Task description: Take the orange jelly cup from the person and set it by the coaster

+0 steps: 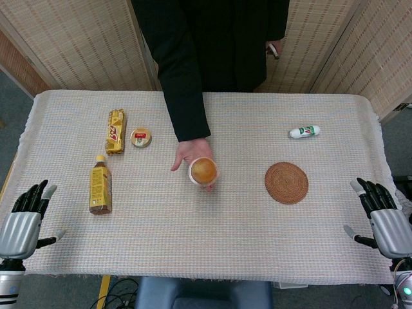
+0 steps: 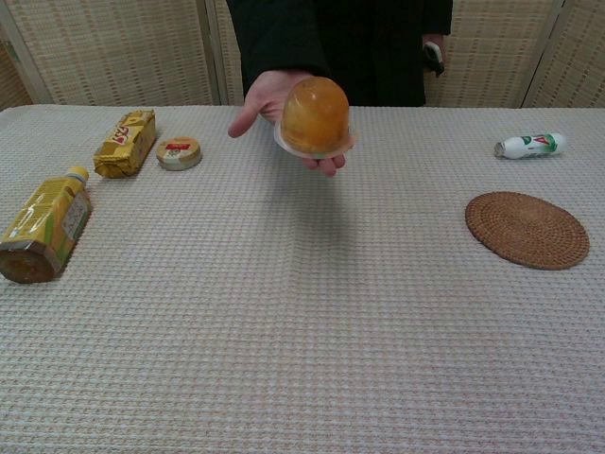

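Observation:
A person in black stands behind the table and holds out the orange jelly cup (image 1: 204, 170) (image 2: 315, 116) on an upturned palm (image 1: 190, 154), above the table's middle. The round woven coaster (image 1: 286, 183) (image 2: 527, 230) lies on the cloth to the right of the cup. My left hand (image 1: 24, 215) hovers at the near left edge, fingers apart and holding nothing. My right hand (image 1: 384, 217) hovers at the near right edge, likewise with fingers spread and nothing in it. Both hands are far from the cup and show only in the head view.
A yellow drink bottle (image 1: 100, 185) (image 2: 43, 230) lies at the left, with a yellow snack pack (image 1: 115, 131) (image 2: 126, 142) and a small round tin (image 1: 141, 137) (image 2: 179, 152) behind it. A small white bottle (image 1: 304, 132) (image 2: 529, 146) lies beyond the coaster.

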Controlling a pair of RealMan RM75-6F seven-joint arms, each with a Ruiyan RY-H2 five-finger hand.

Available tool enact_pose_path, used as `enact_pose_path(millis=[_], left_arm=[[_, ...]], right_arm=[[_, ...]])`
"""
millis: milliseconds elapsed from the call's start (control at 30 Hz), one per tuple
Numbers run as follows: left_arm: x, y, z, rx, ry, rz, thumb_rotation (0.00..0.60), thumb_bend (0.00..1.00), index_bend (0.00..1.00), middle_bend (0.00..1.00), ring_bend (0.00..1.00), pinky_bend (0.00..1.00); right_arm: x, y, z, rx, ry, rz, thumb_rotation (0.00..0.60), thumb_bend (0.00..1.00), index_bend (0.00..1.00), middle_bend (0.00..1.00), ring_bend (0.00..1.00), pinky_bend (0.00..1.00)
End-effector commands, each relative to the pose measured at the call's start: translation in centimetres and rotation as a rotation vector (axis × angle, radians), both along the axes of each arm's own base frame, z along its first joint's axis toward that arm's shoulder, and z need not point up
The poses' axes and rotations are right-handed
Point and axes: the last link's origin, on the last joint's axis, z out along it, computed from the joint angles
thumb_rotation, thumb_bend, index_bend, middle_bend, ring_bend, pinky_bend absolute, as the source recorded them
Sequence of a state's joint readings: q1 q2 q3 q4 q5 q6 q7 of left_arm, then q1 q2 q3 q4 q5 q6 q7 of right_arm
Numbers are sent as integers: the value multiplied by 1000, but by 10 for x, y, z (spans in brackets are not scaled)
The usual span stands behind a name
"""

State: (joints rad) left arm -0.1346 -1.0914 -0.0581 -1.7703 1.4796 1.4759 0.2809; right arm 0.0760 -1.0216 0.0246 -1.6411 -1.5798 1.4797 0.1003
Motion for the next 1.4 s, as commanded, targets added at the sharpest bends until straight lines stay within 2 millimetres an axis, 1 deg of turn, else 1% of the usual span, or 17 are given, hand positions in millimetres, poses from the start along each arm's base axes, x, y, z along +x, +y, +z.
enact_pose_path(millis=[33, 367, 467, 533, 633, 733, 867, 1033, 1100, 1267, 1400], left_arm=[[0, 0, 0, 1, 1, 0, 600, 143, 30, 1, 0, 162], [0, -1, -1, 1, -2, 3, 600, 143, 31, 1, 0, 162], [1, -1, -1, -1, 0, 1, 600, 143, 31, 1, 0, 162], [2, -1, -1, -3, -1, -1, 600, 143, 31, 1, 0, 162], [2, -1, -1, -4, -2, -4, 600, 143, 31, 1, 0, 162], [2, -2, 0, 0, -7, -2, 600, 143, 31, 1, 0, 162], [0, -4, 2, 9, -8, 2, 600, 143, 31, 1, 0, 162], [-2, -9, 5, 13, -7, 8, 600, 143, 31, 1, 0, 162], [-3, -11, 7, 18, -8, 11, 600, 143, 31, 1, 0, 162], [-3, -13, 10, 26, -14, 8, 600, 143, 31, 1, 0, 162], [-6, -15, 11, 28, -12, 14, 600, 143, 31, 1, 0, 162]], right_arm=[[0, 0, 0, 1, -2, 2, 600, 212, 0, 0, 0, 0], [4, -3, -4, 16, -13, 27, 600, 211, 0, 0, 0, 0], [11, -9, -7, 32, -33, 56, 600, 212, 0, 0, 0, 0], [21, -16, -11, 51, -60, 93, 600, 212, 0, 6, 0, 0], [40, -32, -18, 88, -86, 168, 600, 212, 0, 22, 0, 0], [63, -53, -29, 147, -102, 244, 600, 212, 0, 25, 0, 0], [101, -82, -47, 237, -116, 342, 600, 213, 0, 25, 0, 0], [151, -111, -68, 327, -140, 437, 600, 214, 0, 25, 0, 0], [171, -122, -76, 372, -151, 460, 600, 214, 0, 25, 0, 0], [215, -153, -99, 449, -160, 484, 600, 227, 0, 30, 0, 0], [237, -171, -117, 478, -139, 482, 600, 252, 0, 42, 0, 4]])
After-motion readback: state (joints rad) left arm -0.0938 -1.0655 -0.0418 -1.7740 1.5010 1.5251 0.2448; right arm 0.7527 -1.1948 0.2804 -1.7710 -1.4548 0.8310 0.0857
